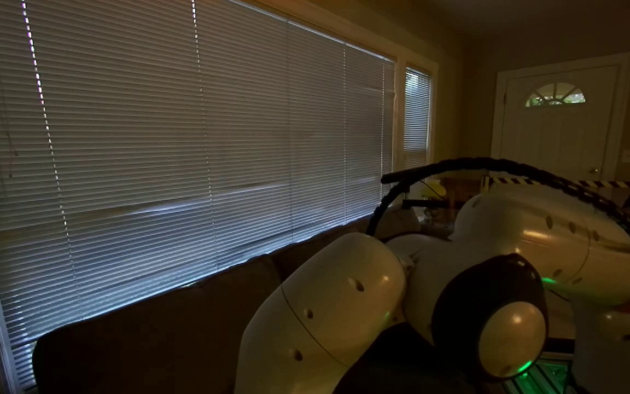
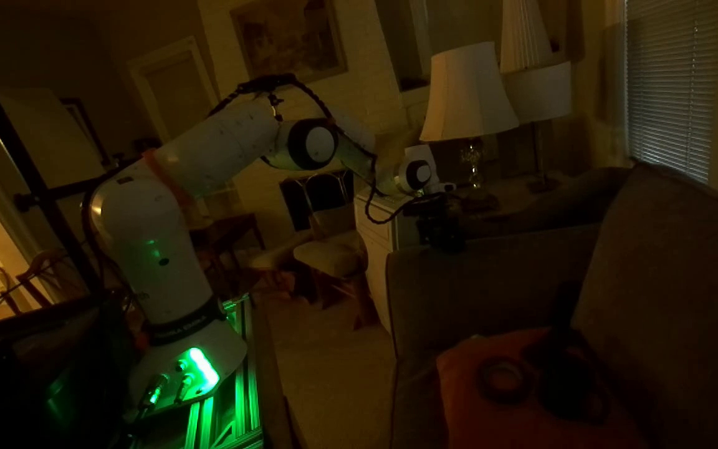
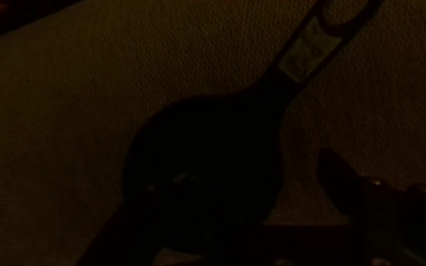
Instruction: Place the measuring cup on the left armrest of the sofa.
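The measuring cup [image 3: 205, 147] is a dark round cup with a labelled, loop-ended handle pointing to the upper right in the wrist view. It appears to lie on the woven fabric of the left armrest [image 3: 68, 111]. The armrest is the dim padded end of the dark sofa in an exterior view [image 2: 490, 274]. My gripper [image 3: 276, 166] is open. Its right finger is apart from the cup; its left finger merges with the cup's dark shape, so contact is unclear. The gripper [image 2: 443, 240] sits just over the armrest. The cup cannot be made out in either exterior view.
The sofa's back [image 2: 677, 268] rises beside the armrest. An orange cushion [image 2: 459, 399] bears a tape roll [image 2: 503, 380] and dark objects. Lamps [image 2: 468, 93] and a white cabinet [image 2: 374, 227] stand beyond the armrest. Window blinds [image 1: 184, 164] run behind the sofa.
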You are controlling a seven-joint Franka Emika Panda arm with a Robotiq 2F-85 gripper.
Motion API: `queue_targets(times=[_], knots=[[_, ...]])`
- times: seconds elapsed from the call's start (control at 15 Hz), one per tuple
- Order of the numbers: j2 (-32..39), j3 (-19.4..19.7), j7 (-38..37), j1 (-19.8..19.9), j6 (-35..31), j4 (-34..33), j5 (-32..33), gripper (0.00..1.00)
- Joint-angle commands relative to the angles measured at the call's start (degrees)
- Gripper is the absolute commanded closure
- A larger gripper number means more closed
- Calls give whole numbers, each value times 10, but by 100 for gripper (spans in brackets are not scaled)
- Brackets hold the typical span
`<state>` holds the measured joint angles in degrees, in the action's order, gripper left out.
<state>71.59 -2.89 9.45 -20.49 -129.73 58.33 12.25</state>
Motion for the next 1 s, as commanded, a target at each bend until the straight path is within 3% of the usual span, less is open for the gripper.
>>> queue_targets(times=[0.0,0.33,0.93], knots=[[17,3,0,-7,22,-31,10,56],[15,6,1,-9,20,-31,6,99],[25,5,2,-10,28,-49,9,99]])
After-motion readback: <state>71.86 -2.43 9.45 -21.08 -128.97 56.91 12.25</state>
